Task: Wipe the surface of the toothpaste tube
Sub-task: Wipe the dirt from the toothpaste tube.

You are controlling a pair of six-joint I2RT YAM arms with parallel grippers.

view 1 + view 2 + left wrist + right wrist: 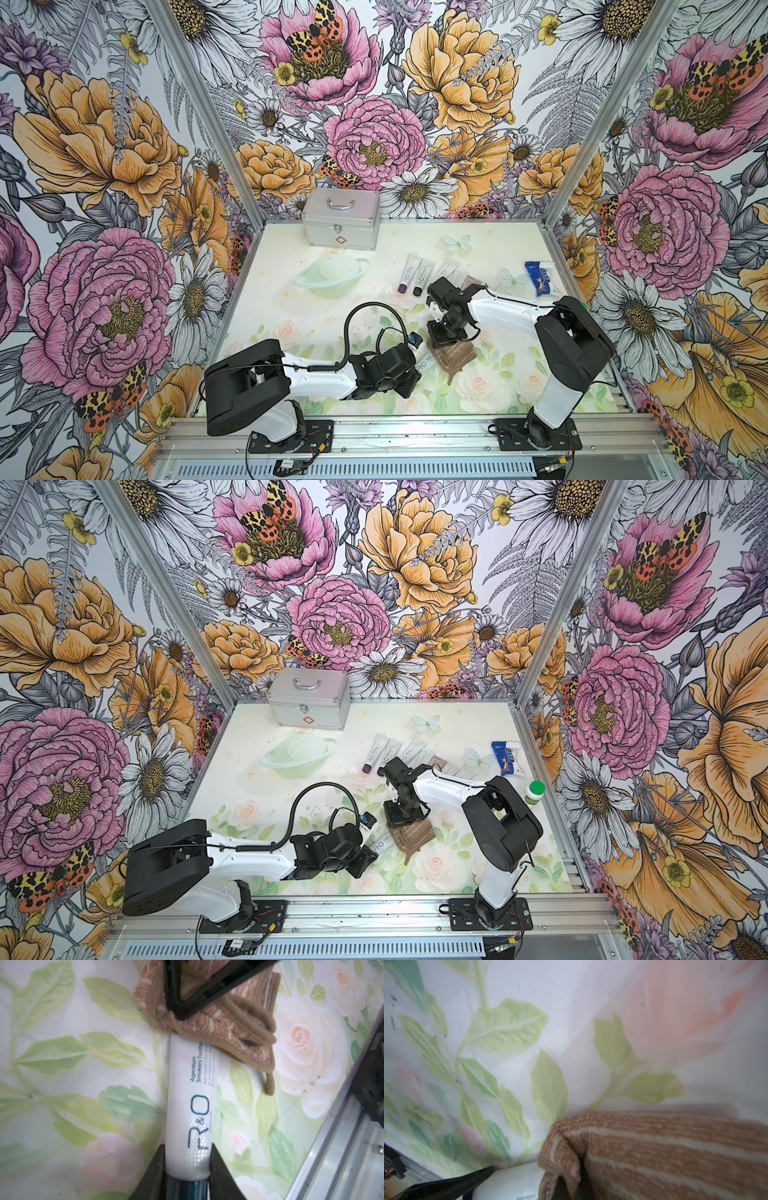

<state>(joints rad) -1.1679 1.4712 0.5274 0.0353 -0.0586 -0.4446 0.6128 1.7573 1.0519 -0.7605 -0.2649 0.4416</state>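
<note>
The white toothpaste tube [190, 1095] with teal "R&O" lettering lies on the flowered mat, seen in both top views [427, 363] [383, 842]. My left gripper [188, 1150] is shut on the tube just above its dark teal cap. A folded brown striped cloth [232, 1028] [457, 355] [415, 835] covers the tube's other end and rests on it. My right gripper [572, 1186] is shut on the cloth [675, 1157], pointing down onto it from above [444, 341]. Its fingertips are buried in the fabric.
A silver first-aid case [340, 220] stands at the back. Several more tubes [411, 274] and a blue packet [539, 277] lie behind the right arm. A green-capped bottle [534, 791] stands at the right edge. The aluminium rail [415, 432] runs along the front.
</note>
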